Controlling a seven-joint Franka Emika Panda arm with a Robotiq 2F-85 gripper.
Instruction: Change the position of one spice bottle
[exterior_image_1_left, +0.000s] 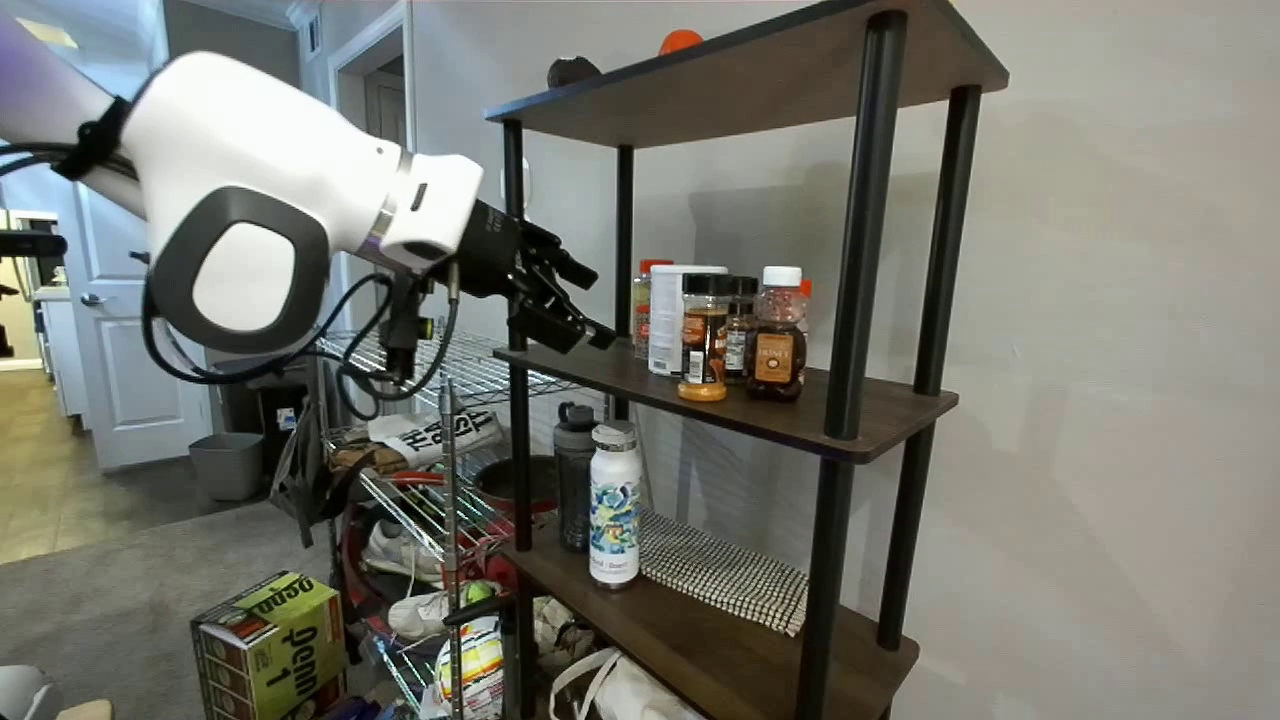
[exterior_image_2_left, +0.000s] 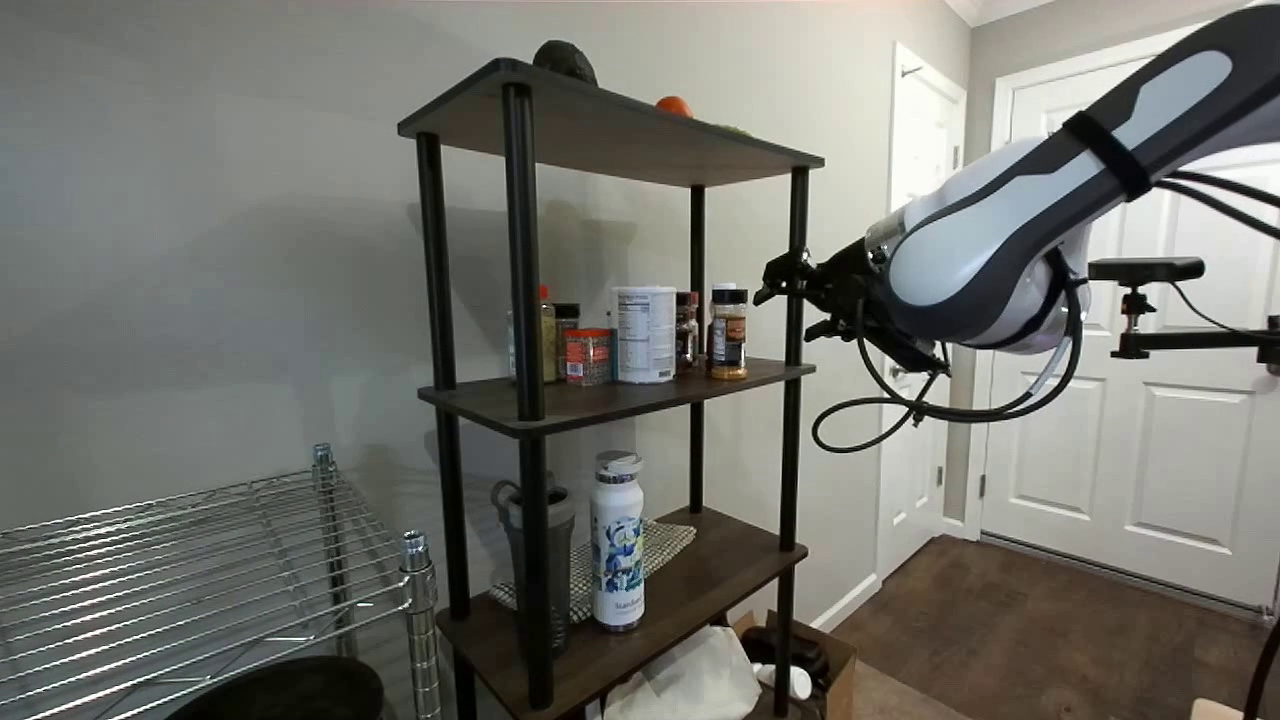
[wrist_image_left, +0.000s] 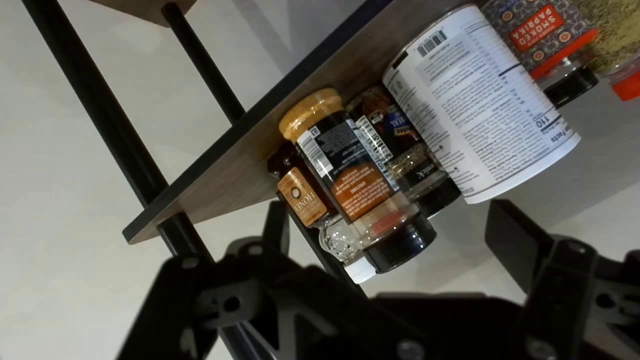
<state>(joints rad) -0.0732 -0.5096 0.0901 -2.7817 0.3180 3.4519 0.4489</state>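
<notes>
The spice bottle (wrist_image_left: 400, 145), with a dark reddish-brown body and dark cap, stands on the middle shelf. In the wrist view it is between the white canister (wrist_image_left: 480, 105) and a taller black-capped jar with an orange label (wrist_image_left: 352, 175), which partly covers it. It shows in both exterior views (exterior_image_1_left: 739, 330) (exterior_image_2_left: 687, 330), partly hidden. My gripper (wrist_image_left: 389, 227) is open and empty, with its fingers wide apart. In both exterior views the gripper (exterior_image_1_left: 598, 308) (exterior_image_2_left: 786, 316) is at the shelf's front, level with the bottles and apart from them.
A honey bottle (wrist_image_left: 302, 197) stands beside the orange-label jar. A smoked paprika jar (wrist_image_left: 545, 35) is past the canister. Black posts (exterior_image_1_left: 868, 220) hold the shelves at the corners. A white flask (exterior_image_1_left: 614, 505) stands on the shelf below; a top shelf (exterior_image_2_left: 620, 130) is overhead.
</notes>
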